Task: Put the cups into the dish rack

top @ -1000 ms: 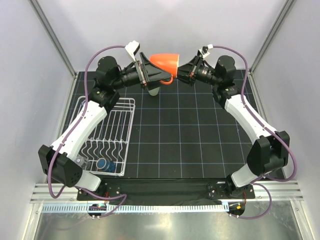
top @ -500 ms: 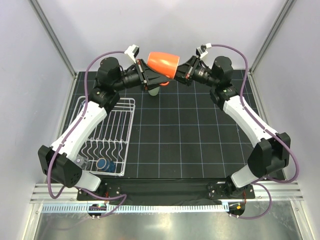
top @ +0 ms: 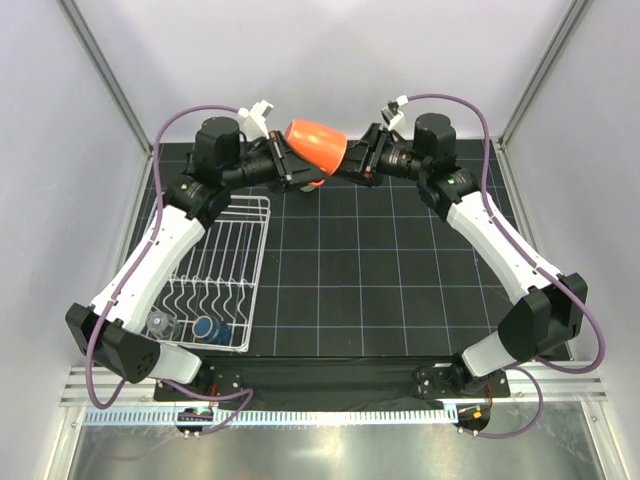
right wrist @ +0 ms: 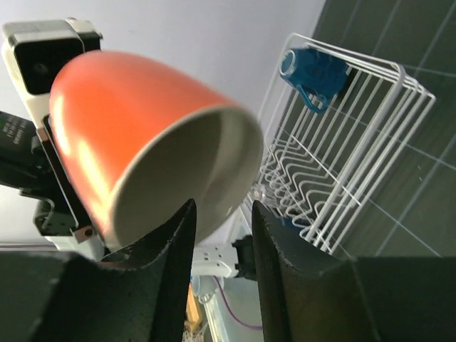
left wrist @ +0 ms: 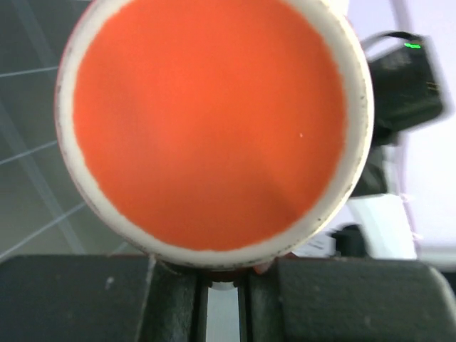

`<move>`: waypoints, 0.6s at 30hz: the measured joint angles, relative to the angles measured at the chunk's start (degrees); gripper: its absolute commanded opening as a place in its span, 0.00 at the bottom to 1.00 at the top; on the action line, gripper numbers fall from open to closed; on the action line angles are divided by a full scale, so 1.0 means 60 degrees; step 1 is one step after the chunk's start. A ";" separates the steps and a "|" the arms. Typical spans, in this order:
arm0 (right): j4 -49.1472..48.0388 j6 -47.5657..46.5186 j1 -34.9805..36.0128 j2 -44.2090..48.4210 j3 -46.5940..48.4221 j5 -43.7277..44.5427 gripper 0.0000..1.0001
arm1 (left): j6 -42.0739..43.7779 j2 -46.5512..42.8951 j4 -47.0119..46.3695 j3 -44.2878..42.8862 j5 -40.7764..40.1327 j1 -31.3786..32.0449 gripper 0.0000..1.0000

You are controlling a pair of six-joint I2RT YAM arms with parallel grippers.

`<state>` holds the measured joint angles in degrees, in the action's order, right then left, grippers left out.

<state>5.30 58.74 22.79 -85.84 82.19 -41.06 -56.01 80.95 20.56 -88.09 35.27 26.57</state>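
An orange mug (top: 315, 145) hangs in the air above the far edge of the table, on its side between both grippers. My left gripper (top: 290, 167) is shut on the mug's handle; the orange bottom (left wrist: 214, 121) fills the left wrist view above the nearly closed fingers (left wrist: 178, 299). My right gripper (top: 350, 160) is open at the mug's rim (right wrist: 214, 171), its fingers (right wrist: 167, 249) standing apart. The white wire dish rack (top: 256, 199) lies at the left of the table. A blue mug (top: 210, 327) and a small clear glass (top: 160, 322) are in its near end.
The black gridded mat (top: 380, 270) covers the table. Grey walls and metal frame posts (top: 105, 75) close in the far and side edges. The rack (right wrist: 388, 114) with the blue mug (right wrist: 317, 75) shows behind the orange mug in the right wrist view.
The orange mug has moved left and tipped over more. My left gripper has shut on it and my right gripper's jaws have come apart.
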 measured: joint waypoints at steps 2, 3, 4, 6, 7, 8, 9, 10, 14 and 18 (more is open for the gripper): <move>0.0678 -0.0412 0.0025 0.0000 0.0193 0.0040 0.40 | 0.0597 -0.0029 0.0831 -0.0146 -0.0525 -0.0069 0.00; 0.1042 -0.0623 0.0033 0.0011 0.0280 0.0091 0.40 | 0.0820 -0.0044 0.1137 -0.0178 -0.0736 -0.0084 0.00; 0.1366 -0.0831 0.0040 0.0026 0.0328 0.0168 0.40 | 0.1137 -0.0062 0.1577 -0.0262 -0.0991 -0.0102 0.00; 0.2058 -0.1220 0.0040 0.0113 0.0353 0.0342 0.40 | 0.1730 -0.0113 0.2412 -0.0426 -0.1545 -0.0117 0.00; 0.2393 -0.1381 0.0040 0.0153 0.0353 0.0419 0.41 | 0.2004 -0.0131 0.2827 -0.0532 -0.1810 -0.0117 0.00; 0.2681 -0.1534 0.0040 0.0182 0.0357 0.0488 0.40 | 0.2288 -0.0149 0.3235 -0.0648 -0.2095 -0.0117 0.00; 0.2965 -0.1668 0.0040 0.0211 0.0357 0.0568 0.41 | 0.2557 -0.0178 0.3610 -0.0754 -0.2415 -0.0117 0.00; 0.3231 -0.1796 0.0040 0.0229 0.0357 0.0652 0.41 | 0.2863 -0.0222 0.3967 -0.0838 -0.2776 -0.0113 0.00; 0.4102 -0.2211 0.0040 0.0310 0.0364 0.0889 0.41 | 0.3770 -0.0506 0.5158 -0.0907 -0.4379 -0.0113 0.00; 0.5064 -0.2703 0.0036 0.0561 0.0466 0.1217 0.41 | 0.4466 -0.1231 0.5752 -0.0168 -0.6328 -0.0120 0.00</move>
<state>35.68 42.52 23.00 -82.48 84.99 -33.76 -29.21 73.56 55.07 -89.10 -2.70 25.85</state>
